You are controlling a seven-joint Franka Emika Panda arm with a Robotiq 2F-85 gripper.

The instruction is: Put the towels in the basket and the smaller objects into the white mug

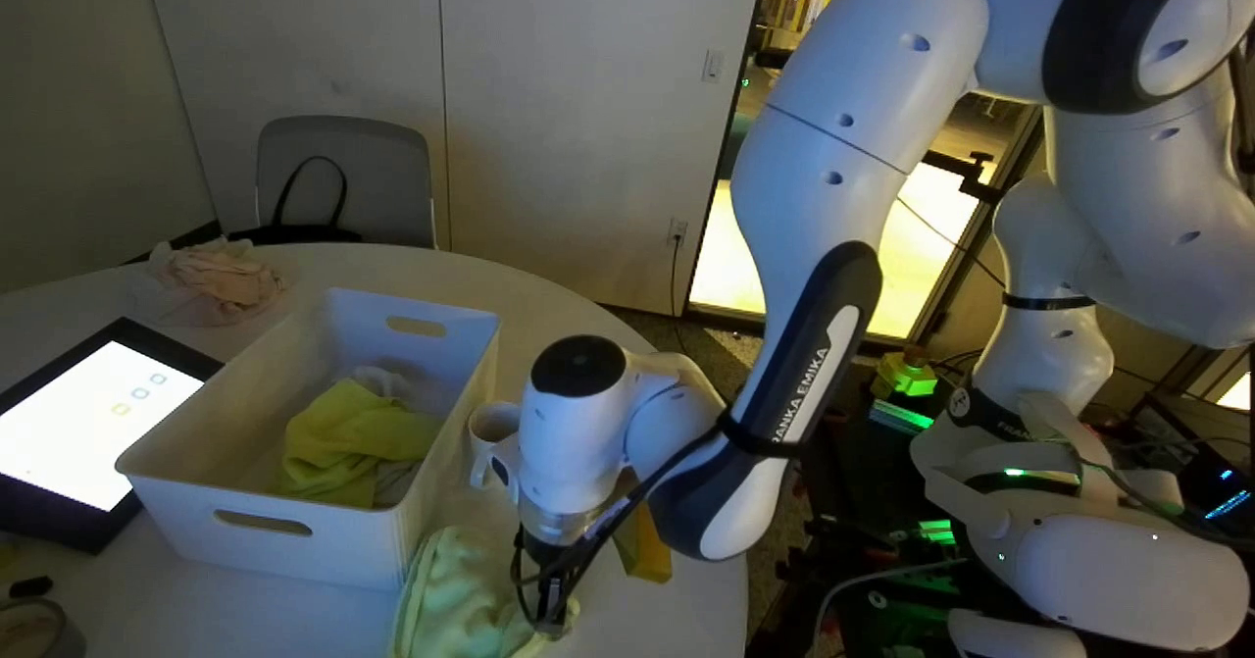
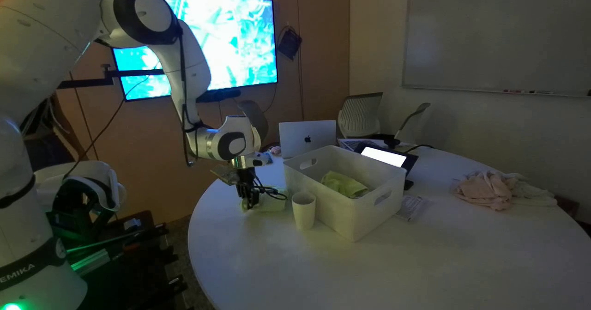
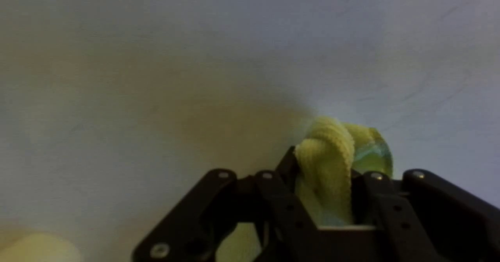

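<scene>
Snugly pinched — nubby yellowish towel (image 3: 325, 160), fold rounded — between black fingers (image 3: 289, 207).

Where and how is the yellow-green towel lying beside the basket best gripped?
Likely best by the narrow, rounded fold at its end away from the basket, coming down from above: the yellow-green towel lies low and bunched, so only a ridge of cloth offers itself to a pinch. The downward-pointing gripper has that fold between its jaws.

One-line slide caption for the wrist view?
Gripper pinching a fold of yellow-green towel above a pale tabletop.
</scene>
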